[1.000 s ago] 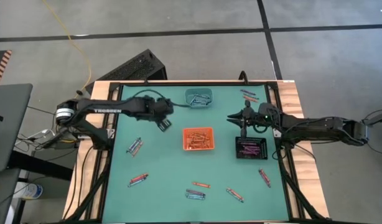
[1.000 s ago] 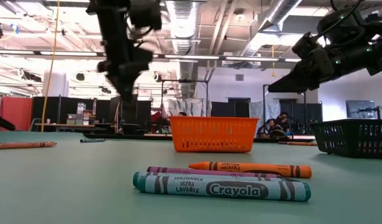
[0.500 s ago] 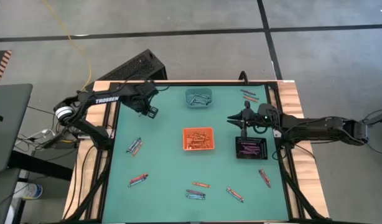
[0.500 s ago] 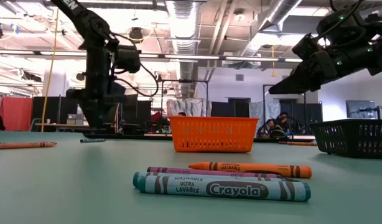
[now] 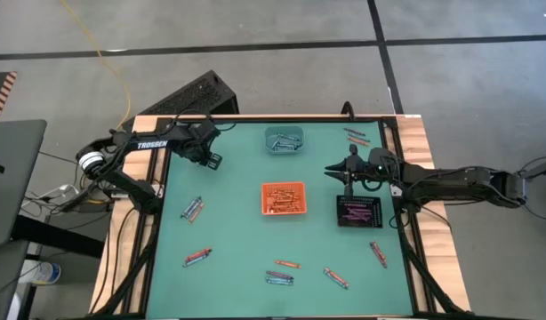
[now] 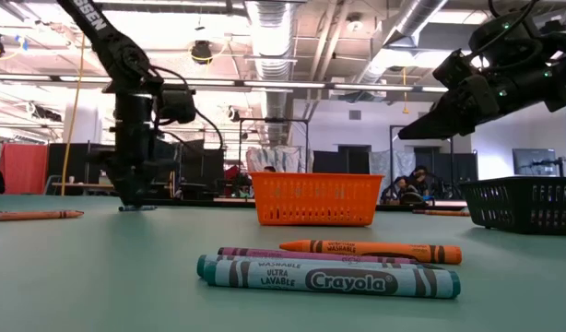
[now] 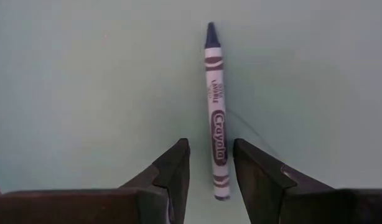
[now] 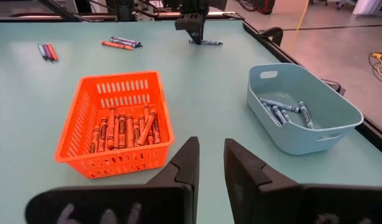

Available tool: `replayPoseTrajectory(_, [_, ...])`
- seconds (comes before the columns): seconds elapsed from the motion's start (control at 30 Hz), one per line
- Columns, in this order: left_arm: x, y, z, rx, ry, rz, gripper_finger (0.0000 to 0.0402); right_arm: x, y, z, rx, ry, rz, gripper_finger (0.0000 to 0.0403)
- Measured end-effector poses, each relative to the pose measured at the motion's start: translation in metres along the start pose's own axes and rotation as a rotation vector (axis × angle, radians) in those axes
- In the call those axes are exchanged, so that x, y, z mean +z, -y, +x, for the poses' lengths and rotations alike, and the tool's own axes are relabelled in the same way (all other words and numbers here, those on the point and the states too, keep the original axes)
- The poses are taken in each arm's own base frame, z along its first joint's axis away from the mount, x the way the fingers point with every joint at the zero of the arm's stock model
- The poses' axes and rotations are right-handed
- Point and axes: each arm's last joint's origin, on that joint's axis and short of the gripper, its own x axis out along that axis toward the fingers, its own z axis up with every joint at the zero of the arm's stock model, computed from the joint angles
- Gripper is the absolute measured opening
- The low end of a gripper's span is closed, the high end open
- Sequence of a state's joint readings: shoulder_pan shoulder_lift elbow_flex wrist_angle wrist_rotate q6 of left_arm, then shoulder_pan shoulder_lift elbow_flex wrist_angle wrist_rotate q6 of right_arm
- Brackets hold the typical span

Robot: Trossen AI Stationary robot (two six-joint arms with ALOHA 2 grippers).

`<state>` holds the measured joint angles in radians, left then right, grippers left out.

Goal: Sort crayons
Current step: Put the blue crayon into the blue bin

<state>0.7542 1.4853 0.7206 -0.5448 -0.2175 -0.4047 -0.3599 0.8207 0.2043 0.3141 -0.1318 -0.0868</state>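
A blue-grey crayon lies flat on the green table near its far left corner, also seen in the right wrist view. My left gripper hangs just above it, open and pointing steeply down. One finger stands on either side of the crayon's blunt end without touching it. My right gripper hovers open and holds nothing, between the orange tray and the black tray. The teal tray at the far edge holds blue-grey crayons.
Loose crayons lie at the left, along the near side, at the right and in the far right corner. A raised black rim borders the table.
My left gripper has swung from beside the teal tray toward the table's left edge and come down over the blue-grey crayon, rolling about its own line as it went. Its fingers have stayed open. My right arm has kept still.
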Motion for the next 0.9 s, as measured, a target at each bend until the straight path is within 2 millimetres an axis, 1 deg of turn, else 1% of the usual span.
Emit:
replayPoseTrajectory(0.13, [-0.005, -0.004, 0.007, -0.04, 0.009, -0.019, 0.0113, 0.0, 0.0, 0.0, 0.0, 0.0, 0.0, 0.0071])
replayPoseTrajectory(0.23, [-0.006, -0.005, 0.009, -0.046, 0.0, -0.018, 0.0106, 0.0, 0.0, 0.0, 0.0, 0.0, 0.0, 0.0071])
replayPoseTrajectory(0.33, [-0.006, -0.005, 0.009, -0.05, -0.003, 0.0, 0.008, 0.0, 0.0, 0.0, 0.0, 0.0, 0.0, 0.0071])
replayPoseTrajectory(0.5, [-0.007, -0.005, 0.009, -0.053, -0.005, 0.002, 0.0016, 0.0, 0.0, 0.0, 0.0, 0.0, 0.0, 0.0071])
replayPoseTrajectory(0.57, [-0.006, -0.005, 0.009, -0.054, -0.001, 0.002, 0.0009, 0.0, 0.0, 0.0, 0.0, 0.0, 0.0, 0.0071])
replayPoseTrajectory(0.67, [-0.001, -0.002, 0.006, -0.06, 0.012, 0.003, 0.0014, 0.0, 0.0, 0.0, 0.0, 0.001, 0.0, 0.0071])
replayPoseTrajectory(0.77, [0.007, 0.005, 0.0, -0.073, 0.037, 0.016, 0.0015, 0.0, 0.0, 0.0, 0.0, 0.001, 0.0, 0.0071])
replayPoseTrajectory(0.83, [0.019, 0.014, -0.011, -0.111, 0.105, 0.025, 0.0015, 0.0, 0.0, 0.0, 0.0, 0.001, 0.0, 0.0071])
replayPoseTrajectory(0.9, [0.026, 0.023, -0.02, -0.162, 0.144, 0.06, 0.0015, 0.0, 0.0, 0.0, 0.0, 0.001, 0.0, 0.0071])
